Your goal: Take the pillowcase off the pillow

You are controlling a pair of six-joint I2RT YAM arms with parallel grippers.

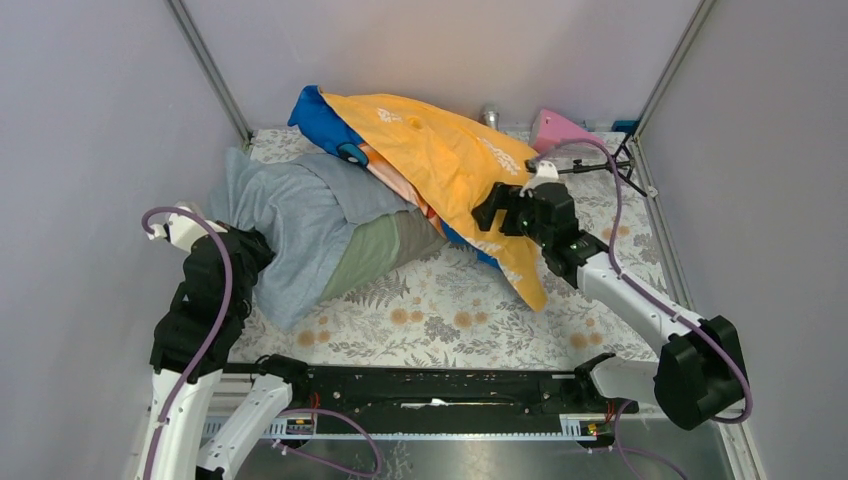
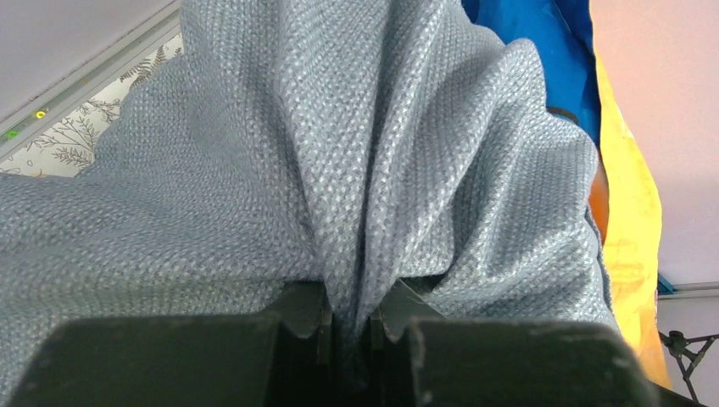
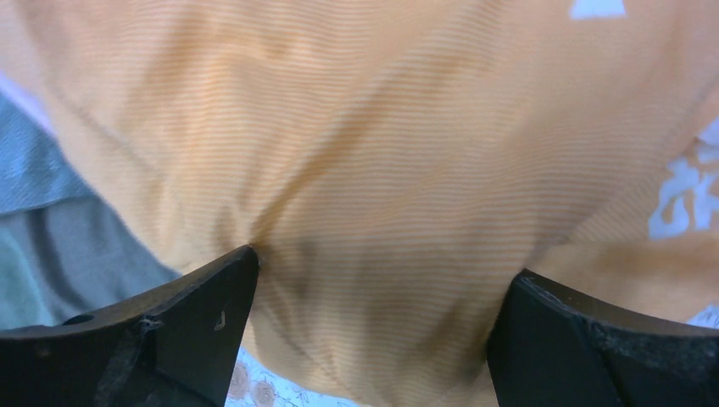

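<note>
1. On the left half of the floral-patterned table cover (image 1: 450,320), I see the wrinkled grey-blue fabric pillowcase (image 1: 295,215) lying plump, running from the back left corner toward the middle.
2. Its near right end meets an olive-green patch of fabric (image 1: 370,255); I cannot tell what that patch belongs to.
3. My left gripper (image 2: 348,326) is clenched on a gathered ridge of the pillowcase, and folds fan out from the pinch in the wrist view.
4. From above, the left arm's black wrist sits at the case's near left edge.
5. The big orange fabric case with white lettering (image 1: 450,160) leans over the far right end of the pillowcase, with bright blue fabric (image 1: 320,120) beneath and behind it.
6. My right gripper (image 3: 377,280) is spread wide and holds nothing, facing the orange case.
7. Its left fingertip (image 3: 212,297) sits at a crease in the orange cloth; I cannot tell whether it presses in.
8. A pink object (image 1: 555,128) sits at the back right.
</note>
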